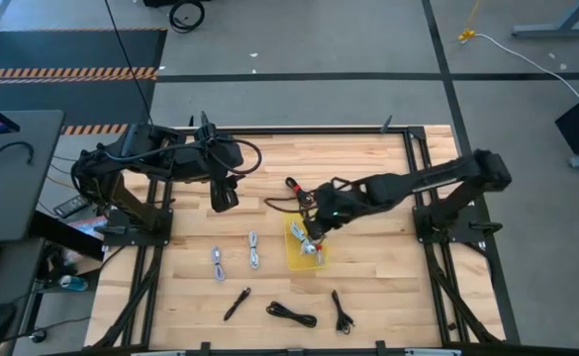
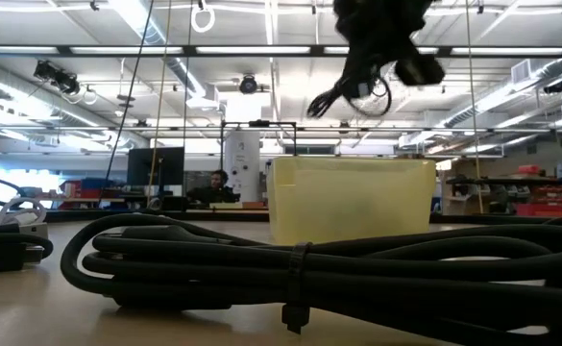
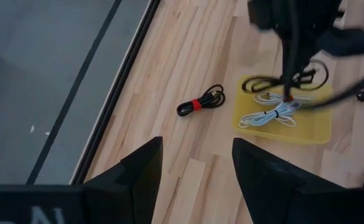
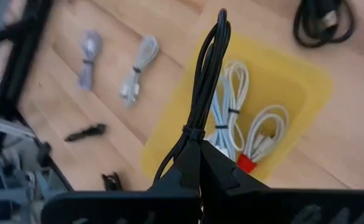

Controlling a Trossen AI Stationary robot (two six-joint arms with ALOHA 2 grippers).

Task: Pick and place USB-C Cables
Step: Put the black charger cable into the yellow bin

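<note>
Right end effector (image 4: 200,155) – clamping black cable (image 4: 208,74) – above yellow tray's rim (image 4: 169,127).

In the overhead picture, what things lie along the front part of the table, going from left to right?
Two grey cable bundles → small black cable → coiled black cable → yellow tray → another black cable.

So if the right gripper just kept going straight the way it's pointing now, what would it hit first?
Most likely the yellow bin. The right gripper, shut on a black cable, points down over it, so the dangling cable would probably meet the white cables lying inside first. How high it hangs above them is unclear.
</note>
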